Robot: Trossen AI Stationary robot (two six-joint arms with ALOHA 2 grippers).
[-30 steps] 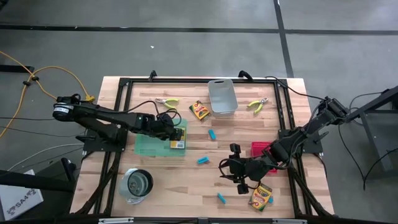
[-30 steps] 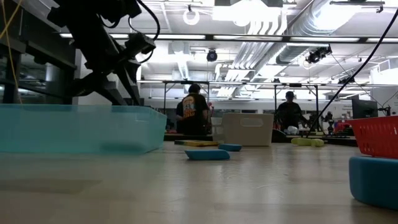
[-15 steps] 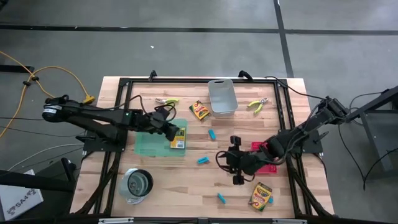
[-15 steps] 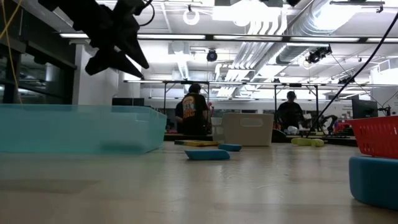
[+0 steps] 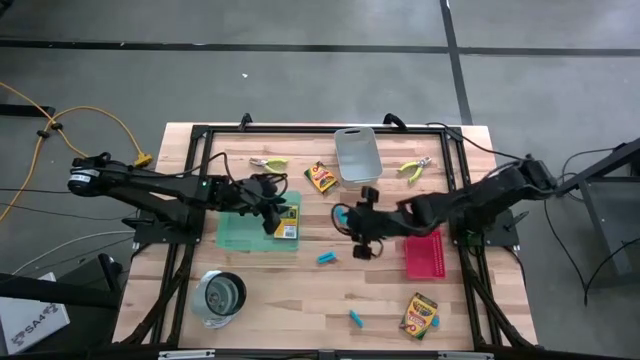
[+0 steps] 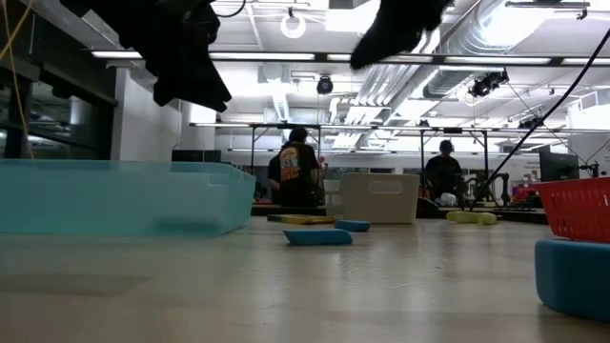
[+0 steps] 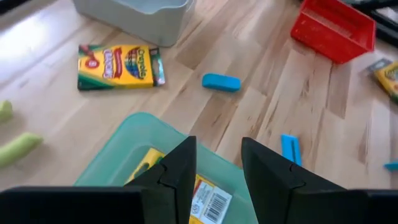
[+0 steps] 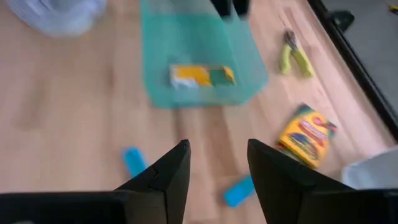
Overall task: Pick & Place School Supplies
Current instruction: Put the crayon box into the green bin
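Note:
My left gripper [image 5: 277,211] hangs open just above a green see-through tray [image 5: 240,232]. A yellow-and-green crayon box [image 7: 210,200] lies flat in that tray below its fingers. My right gripper [image 5: 352,224] is open in the air over the table's middle, beside a light-blue block [image 5: 341,215]. Another block [image 5: 326,258] lies nearer, a third [image 5: 355,318] by the near edge. A second crayon box [image 5: 320,177] lies by the grey bin, and a third [image 5: 420,313] lies at the near right. Two green-handled pliers [image 5: 268,161] [image 5: 414,169] lie at the far side.
The grey bin [image 5: 357,155] stands at the far middle and a red tray [image 5: 424,255] at the right. A round metal cup [image 5: 221,297] is at the near left. A black frame runs around the tabletop. People stand in the room behind.
My right gripper has swung from beside the near-right crayon box toward the table's middle and far side, staying open and empty. My left gripper has risen a little above the tray and rolled about its own axis. The crayon box in the tray has stayed put.

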